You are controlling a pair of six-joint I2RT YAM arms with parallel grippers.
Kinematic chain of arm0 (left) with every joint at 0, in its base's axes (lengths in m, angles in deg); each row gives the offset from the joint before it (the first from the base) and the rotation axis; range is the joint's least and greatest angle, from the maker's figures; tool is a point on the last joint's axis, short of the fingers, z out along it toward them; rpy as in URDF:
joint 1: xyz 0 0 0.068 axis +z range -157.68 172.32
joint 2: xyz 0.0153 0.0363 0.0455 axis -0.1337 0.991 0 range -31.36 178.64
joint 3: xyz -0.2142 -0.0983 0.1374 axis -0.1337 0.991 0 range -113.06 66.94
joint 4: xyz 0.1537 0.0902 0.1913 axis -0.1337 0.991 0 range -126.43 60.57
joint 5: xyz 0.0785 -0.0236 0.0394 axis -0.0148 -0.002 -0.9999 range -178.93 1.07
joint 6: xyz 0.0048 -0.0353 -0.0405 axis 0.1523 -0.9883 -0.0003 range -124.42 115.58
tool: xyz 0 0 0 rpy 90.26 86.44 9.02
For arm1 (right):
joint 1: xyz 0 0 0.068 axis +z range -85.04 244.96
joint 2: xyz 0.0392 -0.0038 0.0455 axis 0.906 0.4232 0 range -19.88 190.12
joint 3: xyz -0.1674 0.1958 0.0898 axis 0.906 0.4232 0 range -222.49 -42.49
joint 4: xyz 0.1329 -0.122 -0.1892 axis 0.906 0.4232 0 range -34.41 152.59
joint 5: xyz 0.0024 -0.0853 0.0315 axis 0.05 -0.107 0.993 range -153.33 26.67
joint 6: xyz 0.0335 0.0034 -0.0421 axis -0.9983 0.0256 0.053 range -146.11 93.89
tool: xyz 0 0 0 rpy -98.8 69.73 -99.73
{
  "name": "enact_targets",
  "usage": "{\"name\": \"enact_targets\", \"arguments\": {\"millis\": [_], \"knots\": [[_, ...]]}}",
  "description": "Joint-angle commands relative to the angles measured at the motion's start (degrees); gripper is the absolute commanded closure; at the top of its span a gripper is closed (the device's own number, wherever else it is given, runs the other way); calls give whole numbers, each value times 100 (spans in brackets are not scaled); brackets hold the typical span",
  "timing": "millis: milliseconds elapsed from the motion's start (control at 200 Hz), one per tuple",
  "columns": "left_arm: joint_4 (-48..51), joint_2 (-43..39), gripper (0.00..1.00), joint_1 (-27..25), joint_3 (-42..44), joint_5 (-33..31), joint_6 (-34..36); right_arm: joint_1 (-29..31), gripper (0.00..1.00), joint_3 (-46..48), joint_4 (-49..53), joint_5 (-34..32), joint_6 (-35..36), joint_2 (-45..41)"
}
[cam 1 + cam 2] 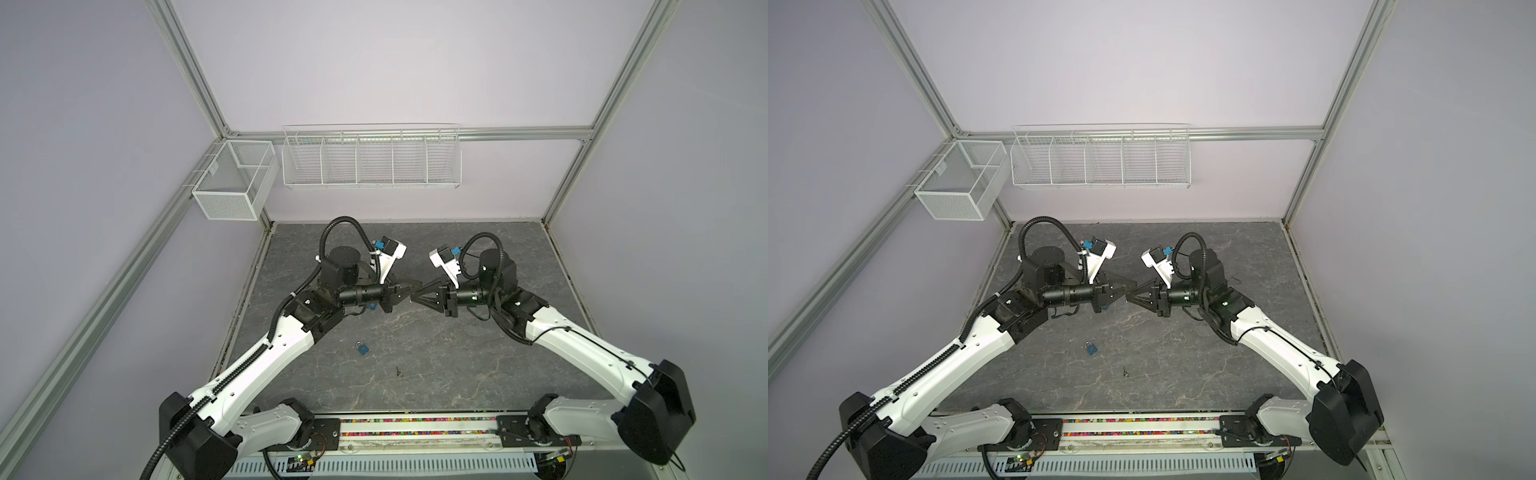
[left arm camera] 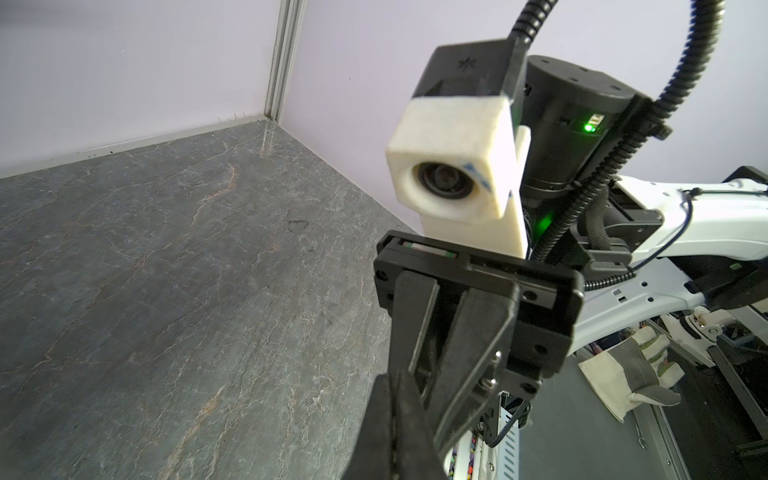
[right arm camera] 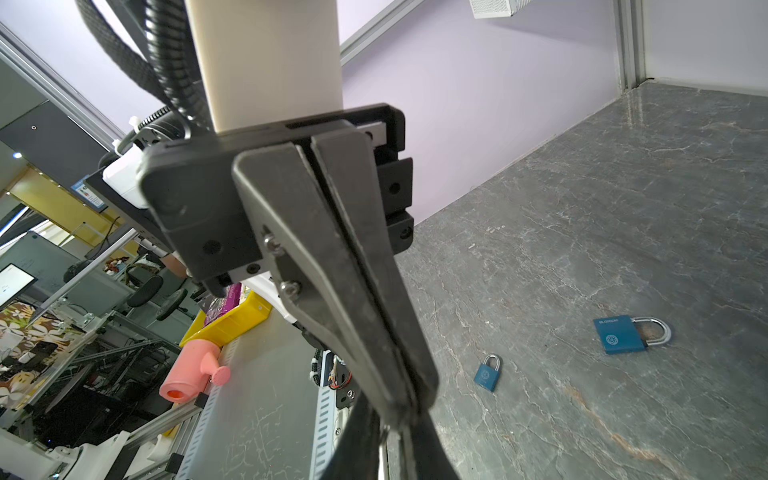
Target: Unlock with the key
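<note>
Both grippers hang above the middle of the grey table (image 1: 457, 353), tip to tip. My left gripper (image 1: 415, 287) (image 2: 392, 415) is shut, its fingers pressed flat together. My right gripper (image 1: 413, 296) (image 3: 405, 432) has its fingers drawn in to meet the left gripper's tips (image 3: 409, 407). A tiny silvery glint shows there; I cannot tell what it is. A small key (image 1: 399, 371) (image 1: 1125, 371) lies on the table nearer the front. A small blue padlock (image 1: 362, 348) (image 3: 487, 376) lies left of it. A second blue padlock (image 3: 619, 334) lies below my left gripper.
A white wire rack (image 1: 372, 160) hangs on the back wall and a mesh basket (image 1: 235, 185) on the left wall, well above the table. The arm bases sit on a rail (image 1: 415, 428) along the front edge. Walls close the table at the back and both sides.
</note>
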Motion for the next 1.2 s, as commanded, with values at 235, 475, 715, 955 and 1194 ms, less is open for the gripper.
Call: {"name": "enact_targets", "arguments": {"millis": [235,475,715,955,1194], "knots": [[-131,8,100,18,-163,85,25,-28,94,1,-385,187,-93,24],[-105,-4,87,30,-220,-168,-154,-32,94,131,-354,-261,-107,-42],[-359,-319,46,174,2,-561,-524,-31,94,72,284,-427,-66,88],[152,-675,34,288,395,-2481,-754,-30,94,351,531,-965,-603,90],[1130,92,29,378,387,-3938,-824,-31,94,1112,339,-1626,-1072,-230]]}}
